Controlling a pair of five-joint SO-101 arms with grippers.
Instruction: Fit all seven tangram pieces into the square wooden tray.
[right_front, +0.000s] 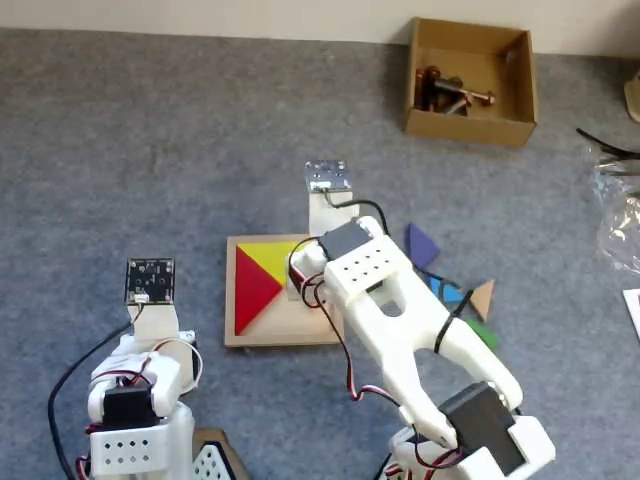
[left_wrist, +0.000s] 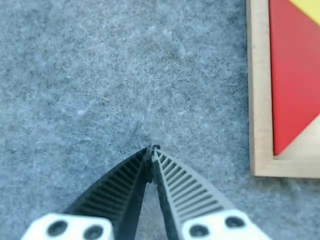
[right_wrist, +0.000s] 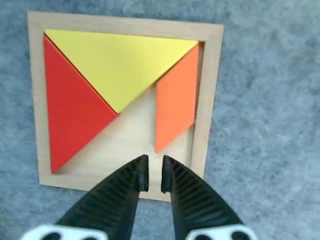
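1. since the square wooden tray (right_front: 250, 338) must take seven pieces and the high view shows just a red triangle (right_front: 255, 290) and a yellow triangle (right_front: 275, 258) in its uncovered part, the job looks under half done. the right arm (right_front: 400, 320) lies across the tray's side nearest the loose stock: a purple piece (right_front: 420, 243), a blue piece (right_front: 448, 291), a tan piece (right_front: 484, 297) and a green piece (right_front: 483, 335) sit on the grey felt (right_front: 150, 150) just beside the tray, probably kept close for short fetches. the left arm (right_front: 135, 400) sits back from the tray.
2. in the left wrist view, the left gripper (left_wrist: 152, 150) hangs over bare felt, tips pressed together and empty, near the tray's rim. i judge it parked out of the way.
3. in the right wrist view, the right gripper (right_wrist: 153, 172) hovers over the tray's rim beside the bare wood, a narrow slit between its fingers and nothing held. an orange parallelogram (right_wrist: 175, 100) lies along one inner wall, touching the yellow triangle, which leaves one pocket for the smaller pieces.
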